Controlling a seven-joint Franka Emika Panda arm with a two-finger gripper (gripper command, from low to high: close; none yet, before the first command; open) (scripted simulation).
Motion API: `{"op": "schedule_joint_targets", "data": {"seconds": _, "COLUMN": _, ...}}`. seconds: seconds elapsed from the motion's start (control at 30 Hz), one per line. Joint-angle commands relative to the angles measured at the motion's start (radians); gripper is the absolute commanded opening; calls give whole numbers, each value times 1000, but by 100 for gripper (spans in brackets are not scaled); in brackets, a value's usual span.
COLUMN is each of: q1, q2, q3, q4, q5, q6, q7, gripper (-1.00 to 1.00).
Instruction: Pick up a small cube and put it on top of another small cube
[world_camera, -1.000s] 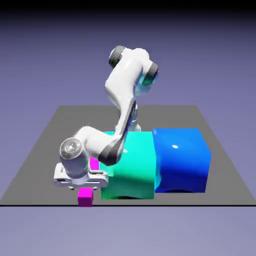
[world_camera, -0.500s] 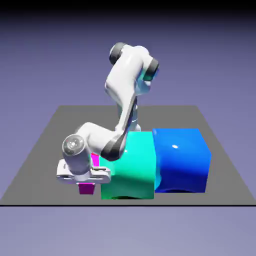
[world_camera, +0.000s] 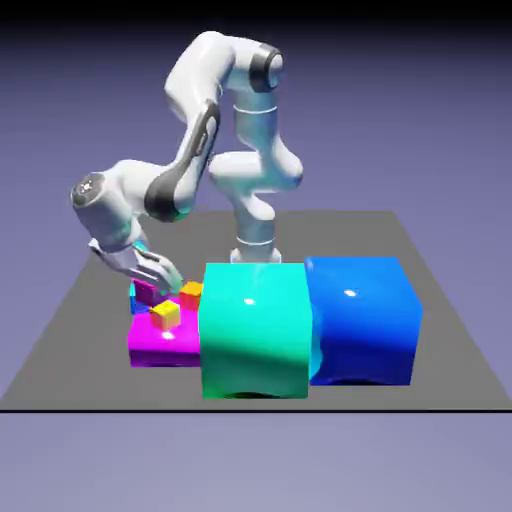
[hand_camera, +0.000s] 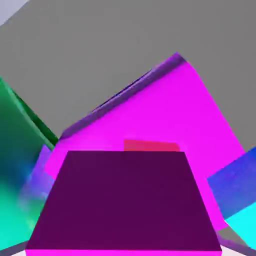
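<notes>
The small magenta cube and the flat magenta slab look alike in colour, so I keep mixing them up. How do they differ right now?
The small magenta cube is tiny and cube-shaped; the magenta slab is wide and flat.
The cube sits between the fingers of the gripper, off the table; the slab lies on the table.
The cube carries nothing; the slab carries a tiny yellow cube.
Both are plain magenta.

Cyan cube (world_camera: 134, 296) mostly hidden, prob.
</notes>
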Motion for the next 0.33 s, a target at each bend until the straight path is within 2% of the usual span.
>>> {"op": "schedule_joint_targets", "data": {"seconds": 0.0, "q1": 7, "q2": 0, "q3": 0, "q4": 0, "q5": -3, "q6": 0, "q7": 1, "gripper": -100}}
{"op": "schedule_joint_targets", "data": {"seconds": 0.2, "q1": 7, "q2": 62, "q3": 13, "q4": -122, "q5": 36, "q6": 176, "q7": -29, "gripper": -100}}
{"op": "schedule_joint_targets", "data": {"seconds": 0.23, "q1": 7, "q2": 62, "q3": 13, "q4": -122, "q5": 36, "q6": 176, "q7": -29, "gripper": 100}}
{"op": "schedule_joint_targets", "data": {"seconds": 0.3, "q1": 7, "q2": 47, "q3": 10, "q4": -92, "q5": 27, "q6": 132, "q7": -22, "gripper": 100}}
